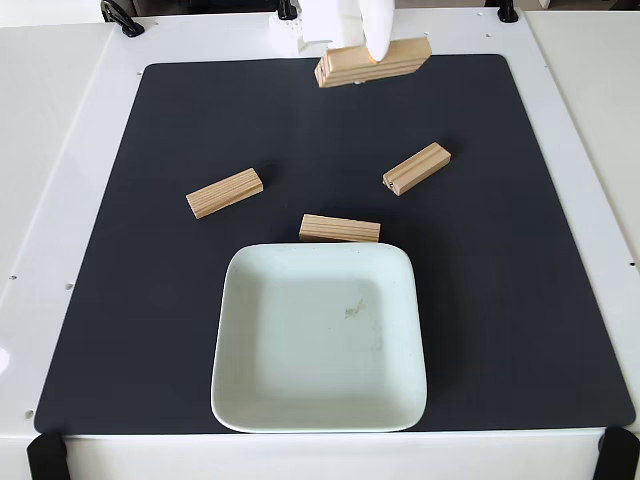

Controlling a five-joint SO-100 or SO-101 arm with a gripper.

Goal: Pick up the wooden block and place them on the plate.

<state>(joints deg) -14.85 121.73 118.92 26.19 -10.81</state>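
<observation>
At the top of the fixed view my white gripper (374, 52) is shut on a wooden block (400, 58). That block looks larger than the others and hangs tilted above the far edge of the mat. Three more wooden blocks lie flat on the mat: one at the left (224, 192), one at the right (416, 167), and one (340, 229) just beyond the plate's far rim. The pale mint square plate (225, 340) sits near the front of the mat with nothing in it but a faint smudge. Most of the arm is cut off by the top edge.
A black mat (120, 300) covers the white table (50, 200). Black clamps sit at the table's far corners (120, 18) and front corners (45, 455). A white base part (285, 35) stands at the top beside the gripper.
</observation>
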